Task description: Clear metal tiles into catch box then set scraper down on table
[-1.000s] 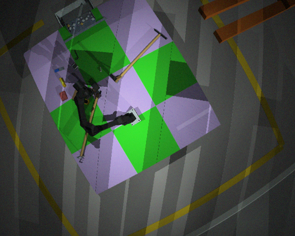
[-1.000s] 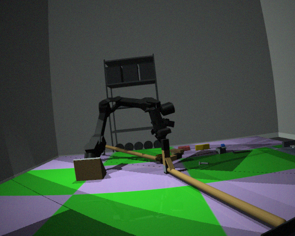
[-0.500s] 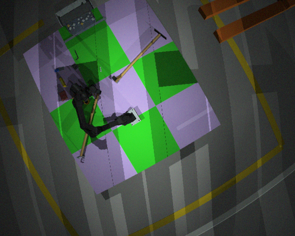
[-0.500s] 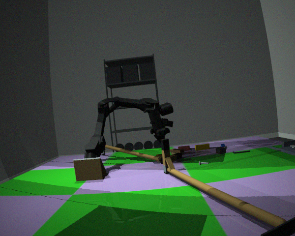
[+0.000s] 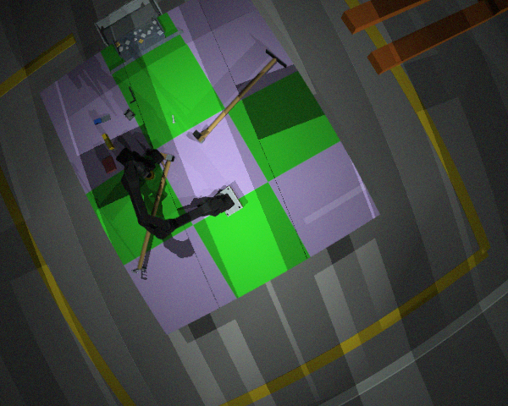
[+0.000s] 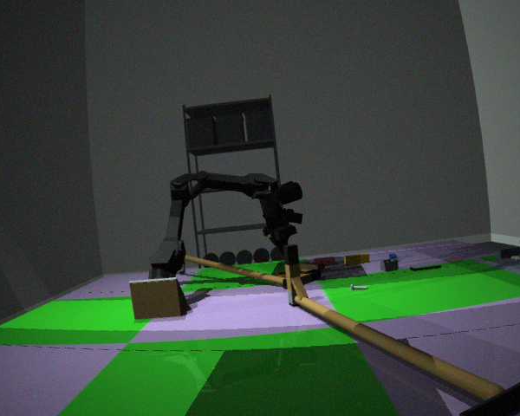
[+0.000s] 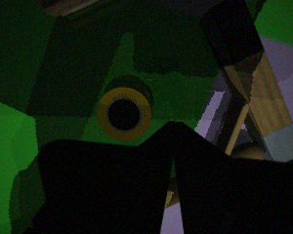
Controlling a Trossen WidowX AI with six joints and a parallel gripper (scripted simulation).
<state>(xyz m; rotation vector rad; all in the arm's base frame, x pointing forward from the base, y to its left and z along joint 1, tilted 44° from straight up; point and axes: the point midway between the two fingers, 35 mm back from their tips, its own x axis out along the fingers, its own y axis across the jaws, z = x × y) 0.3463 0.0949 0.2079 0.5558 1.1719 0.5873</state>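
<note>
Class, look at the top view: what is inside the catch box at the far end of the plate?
Several small pale tiles and at least one yellowish tile lie scattered on the plate in front of the catch box. Anything tucked against its shadowed walls cannot be made out.

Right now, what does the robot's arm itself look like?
The arm is matte black throughout: slim, blocky links joined by rounded joints, rising from a pale square base plate. Its gripper ends in two dark flat fingers. No cables or markings are visible.
</note>
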